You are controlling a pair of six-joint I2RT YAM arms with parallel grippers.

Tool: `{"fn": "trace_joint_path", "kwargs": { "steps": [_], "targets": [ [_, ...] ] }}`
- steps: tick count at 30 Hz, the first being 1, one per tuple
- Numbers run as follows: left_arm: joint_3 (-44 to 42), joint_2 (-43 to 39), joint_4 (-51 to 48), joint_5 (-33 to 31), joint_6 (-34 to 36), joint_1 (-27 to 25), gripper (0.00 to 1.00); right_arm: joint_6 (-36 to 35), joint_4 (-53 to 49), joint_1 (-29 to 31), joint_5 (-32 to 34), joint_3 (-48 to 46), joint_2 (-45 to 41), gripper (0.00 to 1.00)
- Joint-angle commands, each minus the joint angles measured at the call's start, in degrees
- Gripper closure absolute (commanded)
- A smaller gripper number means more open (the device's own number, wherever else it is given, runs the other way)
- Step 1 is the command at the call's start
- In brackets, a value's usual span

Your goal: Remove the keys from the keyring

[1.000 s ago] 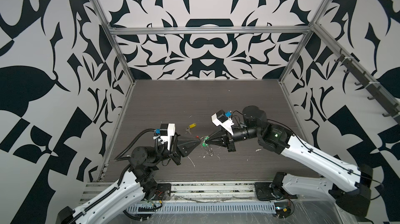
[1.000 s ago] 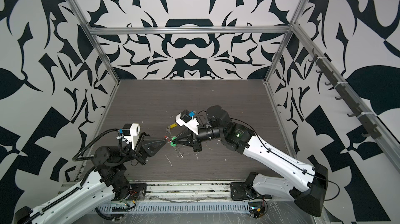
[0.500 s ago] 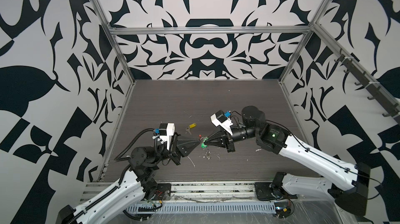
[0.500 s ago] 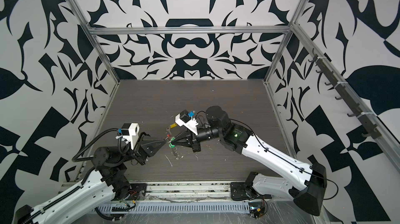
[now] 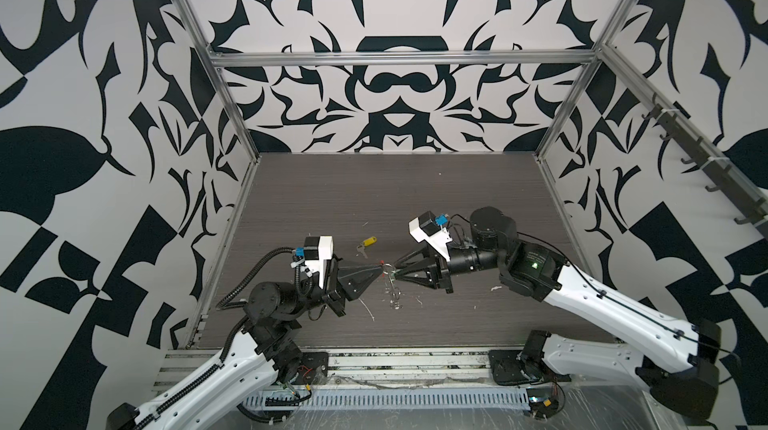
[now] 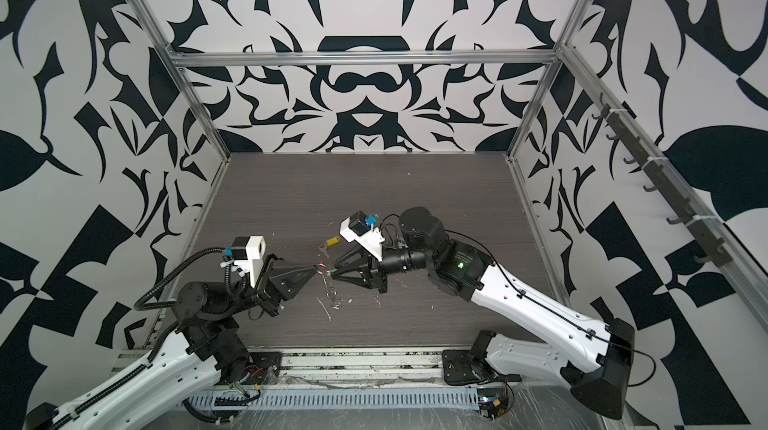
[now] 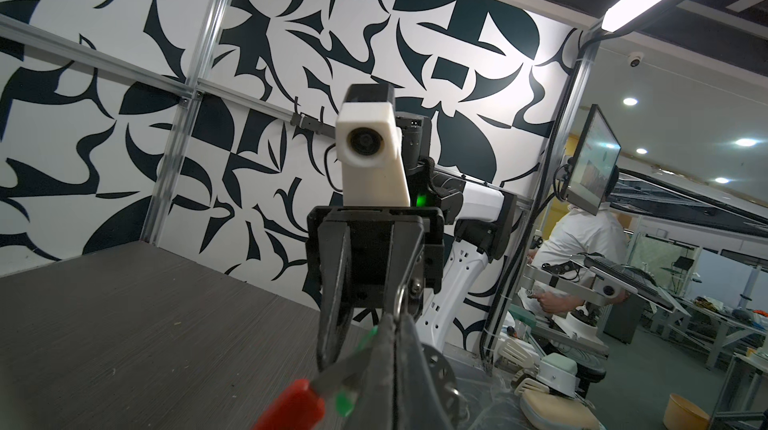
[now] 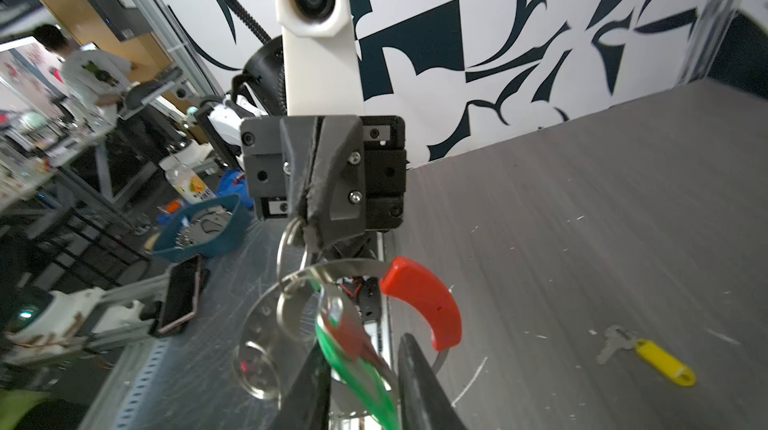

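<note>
Nearest the front edge of the tabletop (image 5: 374,183), both arm bases are bolted to a slotted metal rail (image 5: 374,365). Just beyond it, over the front middle, the left gripper (image 5: 380,268) and the right gripper (image 5: 395,272) are held tip to tip above the surface. In both top views only a red speck, a bit of green and thin metal loops can be made out between them.

More is shown by the right wrist view. The left gripper's fingers (image 8: 328,183) are pressed together and clamped on bare metal of the keyring (image 8: 419,303), beside a small silver ring (image 8: 291,241). The red sleeve (image 8: 428,316) is curved away to one side. The right gripper's fingers (image 8: 419,390) are held apart, and the green tag (image 8: 370,382) is seen between them. The tag is blurred, so contact with either pad cannot be told.

In the left wrist view the junction is largely covered by that gripper's own dark fingers, and only the sleeve, a green blur and some silver metal are seen.

Farther back, the yellow tag (image 5: 369,240) is laid flat on the tabletop with a small silver key (image 8: 615,343), apart from both grippers. It is shown only by the top views and the right wrist view. White scratches (image 5: 368,309) are scattered near the front.

Farthest off, the back edge is closed by a black-and-white patterned wall (image 5: 395,87).
</note>
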Motion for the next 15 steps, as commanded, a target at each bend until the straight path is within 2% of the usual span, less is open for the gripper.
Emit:
{"fn": "trace_joint_path", "kwargs": {
  "steps": [1, 5, 15],
  "targets": [
    [2.64, -1.28, -1.65, -1.84, 1.18, -0.07, 1.0, 0.55, 1.62, 0.27, 3.52, -0.05, -2.3, 0.61],
    [3.3, -1.46, -3.28, -2.28, 1.47, -0.07, 1.0, 1.51, 3.55, 0.29, 5.89, -0.82, -4.39, 0.54],
    [4.12, -0.68, -4.17, -3.35, 1.4, -0.13, 1.0, 5.59, 13.15, 1.48, 5.29, -0.07, -4.62, 0.47]
  ]
}}
